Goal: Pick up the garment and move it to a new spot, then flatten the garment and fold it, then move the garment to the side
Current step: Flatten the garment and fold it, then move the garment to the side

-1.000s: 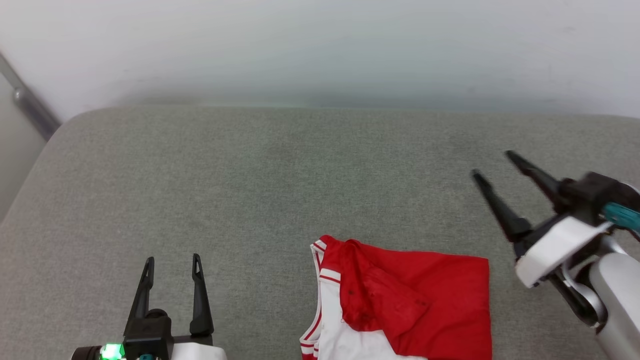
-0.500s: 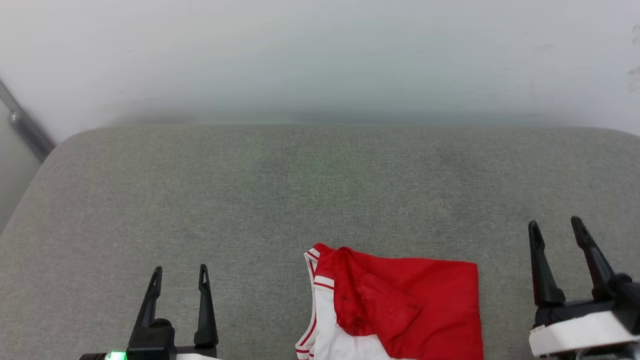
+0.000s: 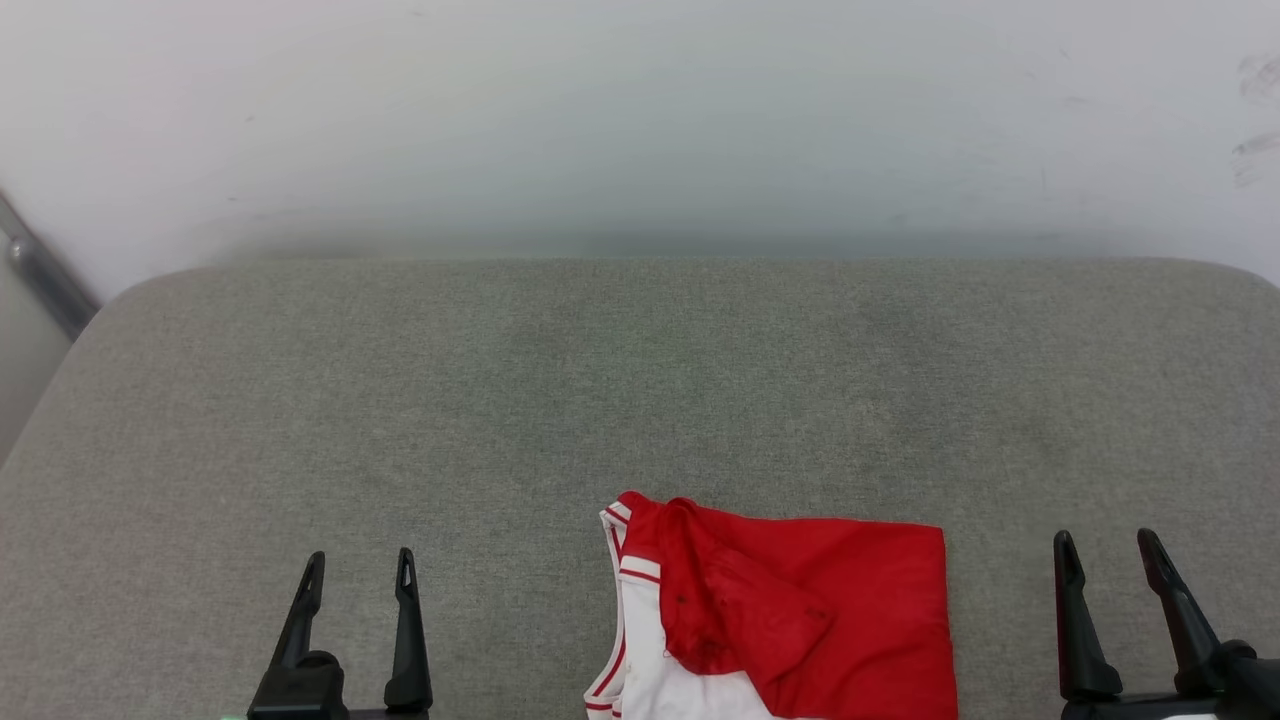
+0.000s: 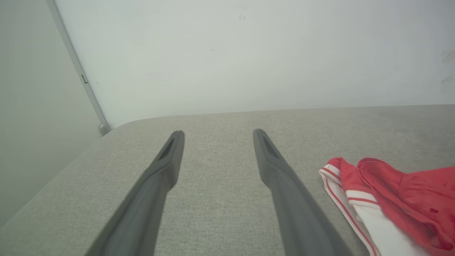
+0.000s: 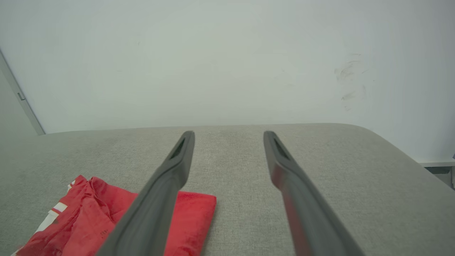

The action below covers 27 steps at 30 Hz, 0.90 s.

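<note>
A red and white shirt [image 3: 800, 610] lies on a big grey cushion [image 3: 500, 400]. In the head view it is at the bottom of the frame, a bit right of the middle, and the bottom edge of the frame cuts it off. The shirt is folded over. Its top layer is red and a little crumpled, a white part peeks out at its lower left, and red and white stripes run down its left edge. The left gripper [image 3: 360, 556] is at the lower left of the frame and the right gripper [image 3: 1105, 537] is at the lower right. Both point up the frame, and the shirt sits between them, nearer to the right one. Neither gripper touches the shirt. In the left wrist view the left gripper [image 4: 218, 132] has its two dark fingers wide apart with nothing between them, and the shirt [image 4: 408, 192] is at the lower right. In the right wrist view the right gripper [image 5: 229, 133] also has its fingers wide apart and holds nothing, and the shirt [image 5: 89, 213] is at the lower left, partly behind one finger. A plain white wall [image 3: 640, 120] stands behind the cushion, and a grey bar [image 3: 40, 275] runs down the wall at the left edge.
</note>
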Available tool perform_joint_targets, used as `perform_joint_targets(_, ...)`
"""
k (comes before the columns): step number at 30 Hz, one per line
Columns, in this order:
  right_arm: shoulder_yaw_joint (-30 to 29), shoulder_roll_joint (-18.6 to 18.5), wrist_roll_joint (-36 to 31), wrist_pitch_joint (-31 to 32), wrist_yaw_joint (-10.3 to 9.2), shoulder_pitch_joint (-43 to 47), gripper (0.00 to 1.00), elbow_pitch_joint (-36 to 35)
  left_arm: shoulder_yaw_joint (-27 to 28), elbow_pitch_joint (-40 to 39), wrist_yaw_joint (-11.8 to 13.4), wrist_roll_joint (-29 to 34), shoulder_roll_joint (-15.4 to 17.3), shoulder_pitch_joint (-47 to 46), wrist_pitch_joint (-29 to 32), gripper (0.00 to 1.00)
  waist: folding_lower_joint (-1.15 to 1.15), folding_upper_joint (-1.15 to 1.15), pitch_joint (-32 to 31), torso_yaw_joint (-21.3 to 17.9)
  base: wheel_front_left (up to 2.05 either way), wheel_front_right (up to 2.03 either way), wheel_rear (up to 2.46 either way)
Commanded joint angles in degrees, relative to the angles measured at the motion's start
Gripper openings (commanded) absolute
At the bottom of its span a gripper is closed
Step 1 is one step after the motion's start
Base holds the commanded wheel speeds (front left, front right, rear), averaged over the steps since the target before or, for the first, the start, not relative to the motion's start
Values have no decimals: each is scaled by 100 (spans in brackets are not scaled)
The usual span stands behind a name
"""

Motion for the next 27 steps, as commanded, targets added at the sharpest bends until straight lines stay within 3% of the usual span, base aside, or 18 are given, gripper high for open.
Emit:
perform_joint_targets(1, -6, 31, -15, -8, -3, 31, 100, -42, 17, 0, -17, -7, -27, 24, -11, 100, 0, 0, -1, 2, 0, 0, 0)
perform_joint_targets(7, -71, -90, -59, -8, -2, -544, 100, -215, 59, 29, -44, -5, -58, 33, -11, 100, 0, 0, 23, -15, 0, 0, 0)
perform_joint_targets(11, 4, -621, -125, -4, -3, -1312, 100, -247, 74, 46, -73, 1, -72, -15, -11, 100, 0, 0, 75, -20, 0, 0, 0)
perform_joint_targets(13, 238, -1022, -104, 298, -3, -1742, 100, -142, 76, 47, -91, 6, -77, -51, -11, 100, 0, 0, 114, -12, 0, 0, 0)
perform_joint_targets(17, 1006, -1873, 482, 1915, -3, -2438, 100, 44, 76, 44, -122, 14, -89, -96, -12, 100, 0, 0, 224, 10, 0, 0, 0)
perform_joint_targets(21, 1673, -2634, 1839, 3881, -4, -2881, 100, 119, 60, 33, -126, 3, -108, -183, -11, 100, 0, 0, 352, 35, 0, 0, 0)
perform_joint_targets(27, 2037, -3282, 3877, 5988, -3, -2753, 100, 395, 9, 33, -122, -12, -135, -330, -11, 100, 0, 0, 547, 95, 0, 0, 0)
